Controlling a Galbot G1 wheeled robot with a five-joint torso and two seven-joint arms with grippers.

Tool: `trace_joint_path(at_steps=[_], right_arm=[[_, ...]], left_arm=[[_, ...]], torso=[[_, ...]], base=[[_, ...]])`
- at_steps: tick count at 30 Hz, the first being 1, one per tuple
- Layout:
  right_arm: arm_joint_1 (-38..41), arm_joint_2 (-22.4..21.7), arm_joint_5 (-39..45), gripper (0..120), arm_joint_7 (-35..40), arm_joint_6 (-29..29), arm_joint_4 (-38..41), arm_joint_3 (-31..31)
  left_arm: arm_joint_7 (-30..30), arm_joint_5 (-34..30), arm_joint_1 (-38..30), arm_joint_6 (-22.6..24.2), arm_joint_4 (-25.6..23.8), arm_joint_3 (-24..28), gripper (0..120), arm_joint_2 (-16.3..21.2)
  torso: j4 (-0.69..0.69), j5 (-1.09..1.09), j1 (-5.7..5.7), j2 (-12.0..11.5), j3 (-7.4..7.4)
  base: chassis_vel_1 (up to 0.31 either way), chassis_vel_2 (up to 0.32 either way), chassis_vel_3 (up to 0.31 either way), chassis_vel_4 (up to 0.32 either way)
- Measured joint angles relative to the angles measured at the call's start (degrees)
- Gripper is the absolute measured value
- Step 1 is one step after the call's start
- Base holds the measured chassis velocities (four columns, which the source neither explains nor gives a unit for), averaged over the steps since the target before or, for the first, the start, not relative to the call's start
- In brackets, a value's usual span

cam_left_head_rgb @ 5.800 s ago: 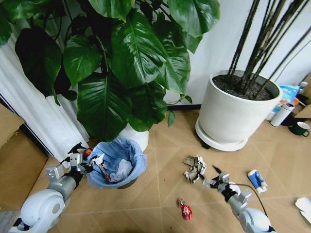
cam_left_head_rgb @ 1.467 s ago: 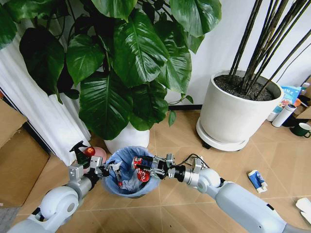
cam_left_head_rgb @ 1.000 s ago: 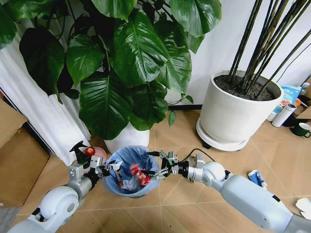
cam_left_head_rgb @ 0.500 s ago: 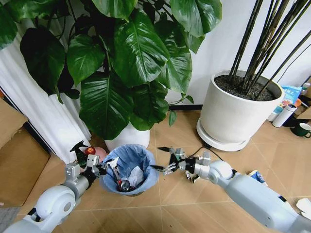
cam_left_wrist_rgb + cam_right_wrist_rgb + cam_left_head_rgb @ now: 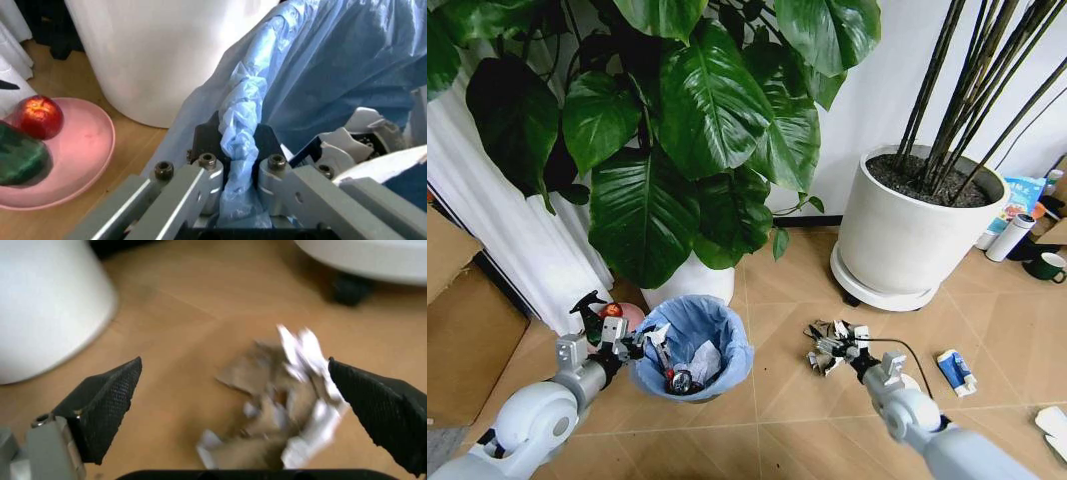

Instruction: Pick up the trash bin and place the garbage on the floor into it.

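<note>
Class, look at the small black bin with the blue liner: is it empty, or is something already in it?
Not empty. The small black bin with the crinkly light-blue liner holds white paper and other small pieces, while the left pincer clamps its rim.

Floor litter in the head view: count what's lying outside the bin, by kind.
Crumpled paper wad: 1
Blue-white packet: 1
White scrap: 1
Total: 3
The right hand is open over the wad; the left hand is shut on the trash bin rim.

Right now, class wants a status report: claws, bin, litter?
Left claw shut on trash bin liner rim. Right claw open over crumpled paper wad. Nothing blocking.
</note>
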Motion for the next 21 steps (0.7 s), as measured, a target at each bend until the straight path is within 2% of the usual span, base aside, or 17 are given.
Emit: trace_joint_path(at_steps=[8, 13, 21], right_arm=[[1.0, 4.2, 5.9, 100, 14.6, -6.5, -1.8, -0.7], [1.4, 6.1, 7.3, 100, 15.7, -7.3, -3.5, -0.7], [4.3, 10.8, 6.6, 100, 11.9, -6.9, -10.1, -1.4]], left_arm=[[-0.1, 0.0, 1.4, 0.1, -0.6, -1.5, 1, 0.0], [-0.1, 0.0, 1.6, 0.1, -0.7, -1.9, 1, -0.1], [-0.2, -0.3, 1.7, 0.1, -1.0, -2.3, 1, 0.3]], torso=[[0.01, -0.02, 0.00, 0.0, 0.00], [0.00, -0.02, 0.00, 0.0, 0.00], [0.01, -0.01, 0.00, 0.0, 0.01]], base=[[0.000, 0.000, 0.000, 0.000], [0.000, 0.000, 0.000, 0.000], [0.000, 0.000, 0.000, 0.000]])
